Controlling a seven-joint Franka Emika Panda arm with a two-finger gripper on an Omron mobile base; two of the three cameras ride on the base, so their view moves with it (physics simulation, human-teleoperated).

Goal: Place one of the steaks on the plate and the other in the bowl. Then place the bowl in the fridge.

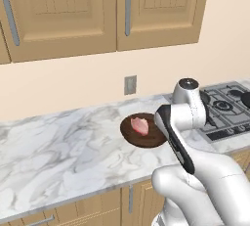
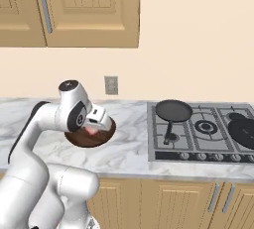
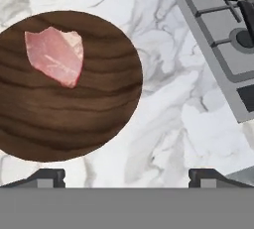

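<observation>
Gripper: the gripper point(image 3: 127, 176) hangs above the counter, its two dark fingertips point(image 3: 47, 176) spread wide apart at the near edge of the hand view. Nothing sits between them and they touch nothing; the bare marble lies under the gap.

Plate: a round, flat, dark brown plate point(image 3: 59, 119) with wavy wood grain. It rests upright on the marble counter, under and a little to one side of the gripper. In the left base view the plate point(image 1: 139, 139) lies just past the robot's forearm, left of the hob.

Steak: one pale pink slab point(image 3: 55, 54) with a darker red edge and a roughly pointed, shield-like outline. It lies flat on the plate, off-centre, toward the rim farthest from the fingertips. From the left base view the steak point(image 1: 139, 125) shows as a pink patch in the plate's middle.

Counter: white marble with grey veins point(image 1: 58, 156), running along the wall, with tan wooden cabinet fronts below.

Hob: a grey gas hob point(image 2: 198, 146) set into the counter beside the plate, close but not touching it.

Frying pan: a black long-handled pan point(image 2: 173, 110) sits on the hob's nearest burner.

Wall: a cream wall with a grey socket plate point(image 2: 111, 85) behind the plate, and tan wooden wall cupboards point(image 1: 63, 10) above.
</observation>
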